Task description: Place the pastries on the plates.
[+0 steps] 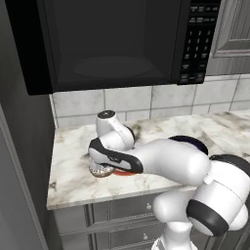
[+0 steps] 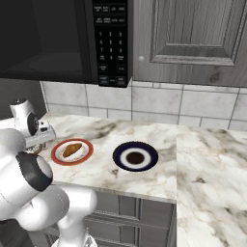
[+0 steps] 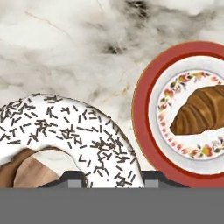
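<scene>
The marble tabletop (image 2: 202,159) carries a navy-rimmed round plate (image 2: 135,156), bare, and a red-rimmed white plate (image 3: 151,113) holding the golden croissant (image 3: 201,111). The end effector (image 3: 107,177) pinches the white-iced sprinkled ring donut (image 3: 83,131); lift clear before crossing to the navy plate.

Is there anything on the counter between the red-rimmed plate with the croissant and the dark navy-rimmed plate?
Nothing; in the right base view only bare marble counter separates the red-rimmed plate from the navy-rimmed plate.

croissant (image 3: 200,110) on red-rimmed plate (image 3: 146,87); donut (image 3: 74,131) beside
</scene>
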Tool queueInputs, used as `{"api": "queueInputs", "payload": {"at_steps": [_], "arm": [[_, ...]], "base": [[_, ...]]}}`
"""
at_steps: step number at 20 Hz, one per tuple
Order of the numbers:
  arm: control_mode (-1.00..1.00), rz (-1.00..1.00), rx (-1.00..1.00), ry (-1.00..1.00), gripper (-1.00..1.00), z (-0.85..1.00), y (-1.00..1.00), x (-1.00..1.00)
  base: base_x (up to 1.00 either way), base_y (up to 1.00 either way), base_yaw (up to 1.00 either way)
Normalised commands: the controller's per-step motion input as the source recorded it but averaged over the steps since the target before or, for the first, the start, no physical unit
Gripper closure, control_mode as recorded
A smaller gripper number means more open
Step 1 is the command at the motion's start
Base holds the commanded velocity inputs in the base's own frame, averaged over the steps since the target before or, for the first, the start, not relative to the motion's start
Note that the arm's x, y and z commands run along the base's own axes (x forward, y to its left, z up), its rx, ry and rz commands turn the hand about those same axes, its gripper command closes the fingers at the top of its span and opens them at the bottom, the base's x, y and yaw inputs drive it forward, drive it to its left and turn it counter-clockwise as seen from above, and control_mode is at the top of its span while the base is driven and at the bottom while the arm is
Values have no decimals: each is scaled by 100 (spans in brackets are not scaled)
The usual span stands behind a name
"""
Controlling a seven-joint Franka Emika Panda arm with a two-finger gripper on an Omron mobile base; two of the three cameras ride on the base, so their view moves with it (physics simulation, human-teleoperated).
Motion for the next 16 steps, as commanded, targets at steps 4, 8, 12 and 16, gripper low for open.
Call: {"api": "queueInputs", "payload": {"at_steps": [4,8,12,16], "arm": [[-100,0,-2,0,100,25,-67,0],[-100,3,0,-2,100,22,-66,0],[-100,5,0,-8,100,1,-57,-5],[-100,1,0,-13,100,2,-65,-4]], "base": [[0,0,0],[0,0,0],[0,0,0],[0,0,0]]}}
